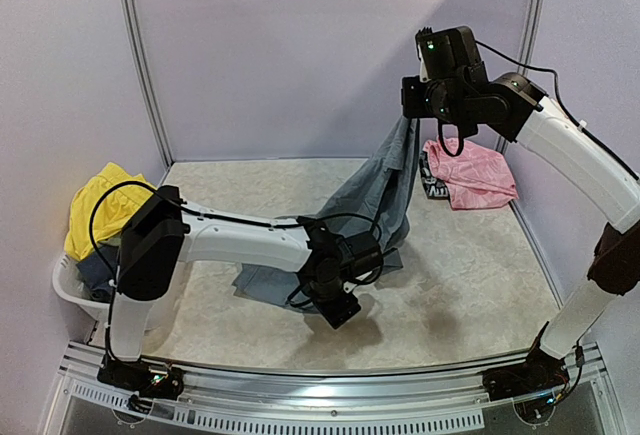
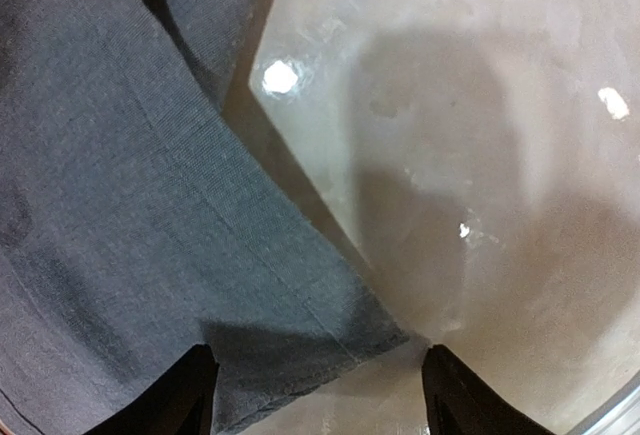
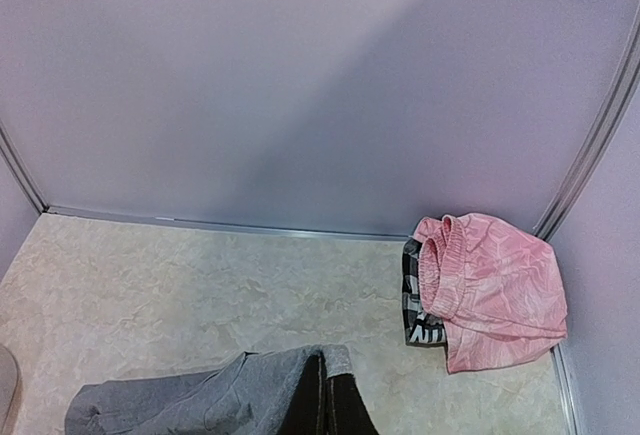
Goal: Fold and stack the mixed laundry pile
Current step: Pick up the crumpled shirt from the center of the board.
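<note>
Grey shirt [image 1: 375,190] hangs from the right jaws, which pinch its upper edge high above the desk [image 1: 470,285]; its lower end lies beneath the spread left jaws

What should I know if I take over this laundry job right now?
Right gripper: shut on the grey shirt, held high; the shirt hangs to the table.
Left gripper: open, low, fingers either side of the shirt's bottom edge, not gripping.
Pink piece: lying in the far right corner. Yellow shorts: in the tub, left.
Done: apparently only the pink piece and the black-and-white checked one under it. Left: fold the shirt, then the tub's clothes.
</note>
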